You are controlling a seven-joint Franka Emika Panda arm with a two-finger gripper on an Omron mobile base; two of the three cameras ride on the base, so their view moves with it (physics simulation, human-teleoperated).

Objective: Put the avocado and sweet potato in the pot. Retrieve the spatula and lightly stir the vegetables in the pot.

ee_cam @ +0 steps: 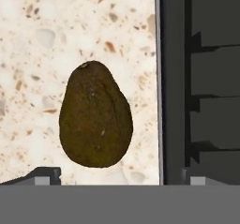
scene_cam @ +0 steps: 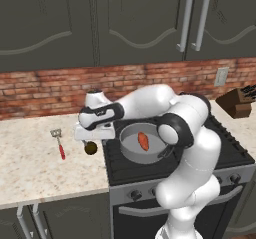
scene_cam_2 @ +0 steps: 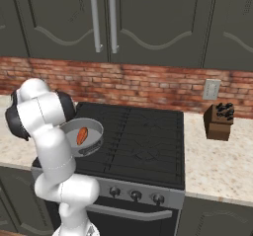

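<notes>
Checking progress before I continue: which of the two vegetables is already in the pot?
The sweet potato, orange-red and tapered, lies inside the pot. The avocado, dark and roundish, sits on the counter beside the stove.

The left base view looked forward and down from behind the arm, with the stove [scene_cam: 200, 153] at the lower right of the frame and the counter [scene_cam: 30, 158] at the lower left. The right base view faced the same stove [scene_cam_2: 143, 141] from the other side, sharing the pot [scene_cam: 131, 148] [scene_cam_2: 96, 131]. The hand view looked straight down, very close, at the avocado [ee_cam: 96, 115].
</notes>
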